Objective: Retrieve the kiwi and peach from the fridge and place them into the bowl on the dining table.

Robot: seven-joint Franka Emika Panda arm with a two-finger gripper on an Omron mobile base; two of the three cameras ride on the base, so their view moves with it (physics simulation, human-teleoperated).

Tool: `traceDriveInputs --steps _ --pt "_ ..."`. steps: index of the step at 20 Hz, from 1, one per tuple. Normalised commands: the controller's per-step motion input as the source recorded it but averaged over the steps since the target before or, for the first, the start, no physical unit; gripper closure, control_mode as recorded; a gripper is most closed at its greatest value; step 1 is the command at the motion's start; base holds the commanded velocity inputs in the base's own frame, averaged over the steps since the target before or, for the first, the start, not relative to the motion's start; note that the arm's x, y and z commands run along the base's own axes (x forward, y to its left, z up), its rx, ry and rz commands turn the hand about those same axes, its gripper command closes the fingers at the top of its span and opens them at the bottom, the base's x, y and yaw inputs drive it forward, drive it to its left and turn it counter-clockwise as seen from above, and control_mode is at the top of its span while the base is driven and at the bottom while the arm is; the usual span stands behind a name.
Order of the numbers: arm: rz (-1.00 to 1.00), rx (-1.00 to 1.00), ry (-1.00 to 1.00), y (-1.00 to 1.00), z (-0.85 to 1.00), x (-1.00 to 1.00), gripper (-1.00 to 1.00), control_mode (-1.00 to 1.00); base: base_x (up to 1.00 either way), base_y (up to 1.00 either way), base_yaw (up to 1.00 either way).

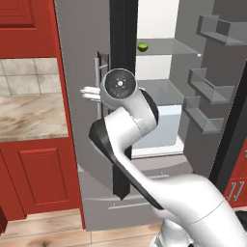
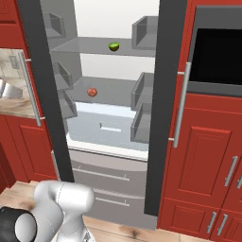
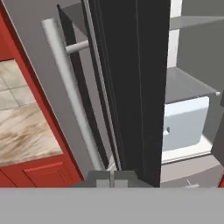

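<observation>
1. Fridge [image 2: 113, 156] stands with both upper doors swung open, its lit white interior exposed between the dark door edges; the two bottom drawers below are shut.
2. Kiwi [image 2: 114, 46] lies on the upper glass shelf [image 2: 94, 47], toward the shelf's right half in the right base view and close to its front edge, with bare glass on either side of it.
3. One peach [image 2: 92, 91] rests on the next glass shelf down, left of centre, near the left wall bins and apart from the front edge.
4. The open left door [image 1: 82, 96] stands edge-on just beside the arm; its black inner edge runs vertically through the middle of the hand view, and its bar handle [image 3: 72, 92] slants down just left of that edge.
5. The pincer [image 3: 113, 178] sits low between the handle and the black door edge, its tips clenched together with nothing between them.
6. The right door carries three grey bins [image 1: 205, 87] stacked along its inner face, narrowing the opening on that side.
7. A marble table [image 1: 29, 116] on red cabinets [image 1: 38, 173] borders the fridge on the left.
8. Count: one kiwi, one peach, two glass shelves carrying fruit, two open doors.
</observation>
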Motion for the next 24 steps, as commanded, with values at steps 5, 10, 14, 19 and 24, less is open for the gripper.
traceDriveInputs --steps 5,10,14,19,24 --pt "-0.09 0.04 0.0 -0.55 0.08 -0.03 -1.0 -1.0 0.0 0.0 0.0" --pt "-0.14 0.2 0.0 -0.52 0.0 -0.15 -1.0 -1.0 0.0 0.0 0.0" --pt "-0.24 0.35 0.02 -0.73 0.11 -0.21 -1.0 -1.0 0.0 0.0 0.0" --pt "-0.05 0.48 0.11 -0.87 0.3 0.0 -1.0 -1.0 0.0 0.0 0.0" --pt "0.0 0.46 0.02 -0.67 -0.03 0.0 -1.0 -1.0 0.0 0.0 0.0"
